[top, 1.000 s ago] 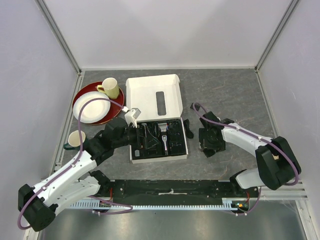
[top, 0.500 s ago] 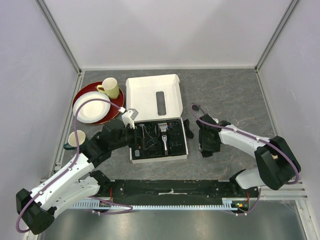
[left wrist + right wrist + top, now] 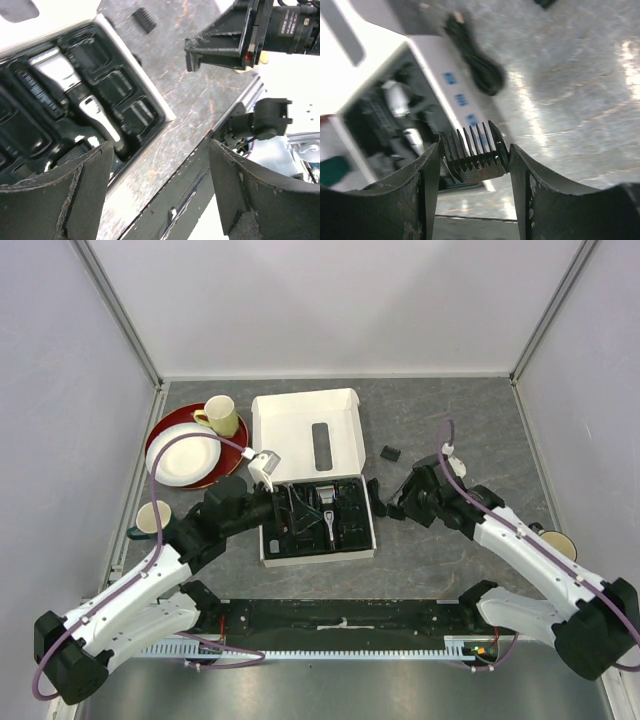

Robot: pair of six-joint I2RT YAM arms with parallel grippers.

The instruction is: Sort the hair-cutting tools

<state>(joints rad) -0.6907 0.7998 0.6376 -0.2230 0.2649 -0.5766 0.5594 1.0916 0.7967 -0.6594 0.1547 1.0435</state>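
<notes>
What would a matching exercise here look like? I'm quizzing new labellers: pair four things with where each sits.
Things: 1 black toothed comb attachment; 2 black-and-silver electric clipper; 3 coiled black cord; 4 pale yellow mug.
Places: A on the red plate; B in the right gripper; C in the black moulded tray; D on the grey table beside the white cardboard box.
Pairs: 1-B, 2-C, 3-D, 4-A.

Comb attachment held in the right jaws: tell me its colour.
The comb attachment is black; the right wrist view shows it best.
</notes>
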